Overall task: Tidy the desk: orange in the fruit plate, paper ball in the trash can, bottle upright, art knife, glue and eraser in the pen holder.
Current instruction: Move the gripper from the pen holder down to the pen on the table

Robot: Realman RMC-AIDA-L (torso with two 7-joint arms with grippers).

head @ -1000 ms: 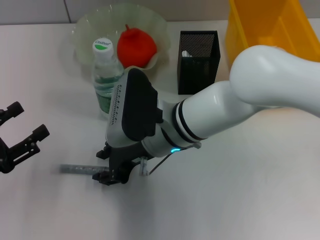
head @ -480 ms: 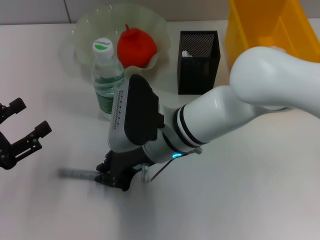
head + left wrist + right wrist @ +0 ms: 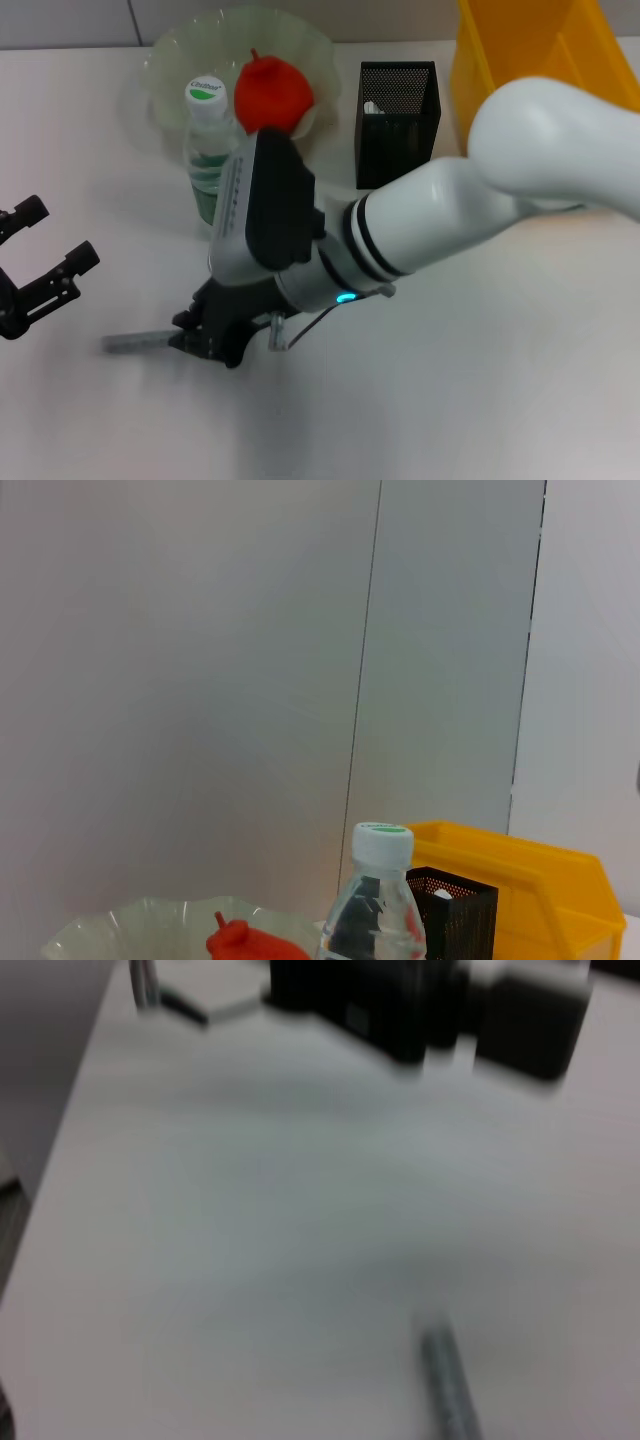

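My right gripper (image 3: 205,340) reaches across to the near left of the desk and is shut on one end of the grey art knife (image 3: 135,343), which sticks out to the left. The right wrist view shows the knife (image 3: 450,1390) as a blurred grey rod. The orange (image 3: 273,95) lies in the clear fruit plate (image 3: 170,60). In front of the plate the bottle (image 3: 207,150) stands upright. The black mesh pen holder (image 3: 397,130) holds a small white thing. My left gripper (image 3: 55,240) hovers open at the left edge. Paper ball and glue are out of view.
A yellow bin (image 3: 520,60) stands at the back right, beside the pen holder. My right forearm spans the middle of the desk. The left wrist view shows the bottle (image 3: 380,920), the orange (image 3: 255,945), the pen holder (image 3: 450,915) and the bin (image 3: 540,900) before a grey wall.
My right gripper has shifted to the left, and the art knife has moved left with it. The left gripper has barely moved.
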